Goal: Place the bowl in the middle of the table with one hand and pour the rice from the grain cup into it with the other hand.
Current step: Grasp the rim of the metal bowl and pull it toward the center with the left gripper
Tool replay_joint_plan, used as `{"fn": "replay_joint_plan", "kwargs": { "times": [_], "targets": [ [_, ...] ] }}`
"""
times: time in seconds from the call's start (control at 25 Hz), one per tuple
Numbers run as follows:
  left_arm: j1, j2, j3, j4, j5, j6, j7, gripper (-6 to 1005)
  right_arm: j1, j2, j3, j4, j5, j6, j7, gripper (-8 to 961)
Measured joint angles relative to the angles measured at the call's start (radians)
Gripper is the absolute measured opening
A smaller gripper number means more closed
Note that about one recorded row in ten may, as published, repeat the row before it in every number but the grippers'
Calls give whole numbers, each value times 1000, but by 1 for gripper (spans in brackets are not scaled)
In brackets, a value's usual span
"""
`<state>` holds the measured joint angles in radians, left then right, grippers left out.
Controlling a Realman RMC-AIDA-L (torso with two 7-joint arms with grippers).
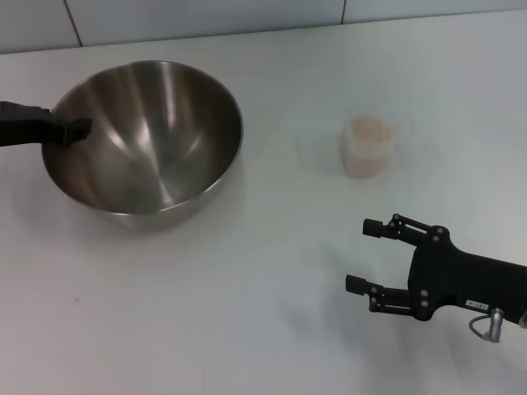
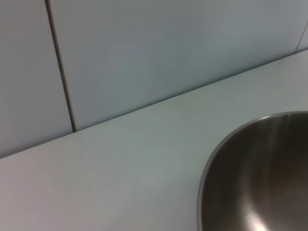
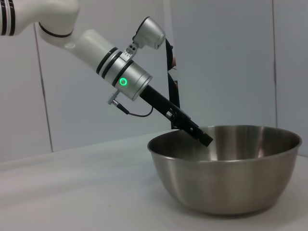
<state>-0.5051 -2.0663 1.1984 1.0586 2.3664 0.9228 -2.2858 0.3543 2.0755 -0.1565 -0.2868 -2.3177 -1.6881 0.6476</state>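
Observation:
The steel bowl [image 1: 156, 123] rests on the left part of the white table [image 1: 247, 296]. My left gripper [image 1: 78, 129] reaches in from the left and is closing on the bowl's left rim, with its tip just inside. The right wrist view shows that gripper [image 3: 206, 138] slanting down over the rim of the bowl [image 3: 231, 183]. The left wrist view shows only part of the bowl [image 2: 260, 178]. The grain cup [image 1: 369, 148] stands upright right of centre with rice [image 1: 369, 128] in it. My right gripper [image 1: 361, 254] is open and empty, near the front right, a short way in front of the cup.
A tiled wall [image 1: 206, 16] runs along the table's far edge. Bare tabletop lies between the bowl and the cup and across the front.

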Motion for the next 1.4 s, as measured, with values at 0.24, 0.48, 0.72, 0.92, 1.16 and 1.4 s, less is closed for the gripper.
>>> {"fn": "replay_joint_plan", "kwargs": {
  "times": [0.24, 0.48, 0.72, 0.92, 1.16, 1.4],
  "targets": [
    [-7, 0, -1, -1, 1, 1, 0, 321, -1, 0, 0, 0, 0, 1, -1, 831],
    [-20, 1, -2, -13, 0, 9, 0, 65, -3, 0, 0, 0, -1, 1, -2, 831],
    [-107, 5, -133, -115, -5, 103, 40, 64, -4, 0, 0, 0, -3, 2, -2, 830],
    [-190, 12, -277, -199, -9, 208, 137, 61, -5, 0, 0, 0, -4, 2, -2, 830],
    [-240, 6, -306, -227, -10, 285, 184, 54, -5, 0, 0, 0, -6, 3, -2, 831],
    [-321, 13, -310, -344, -58, 339, 248, 42, -1, 0, 0, 0, -6, 3, -2, 830]
  ]
}}
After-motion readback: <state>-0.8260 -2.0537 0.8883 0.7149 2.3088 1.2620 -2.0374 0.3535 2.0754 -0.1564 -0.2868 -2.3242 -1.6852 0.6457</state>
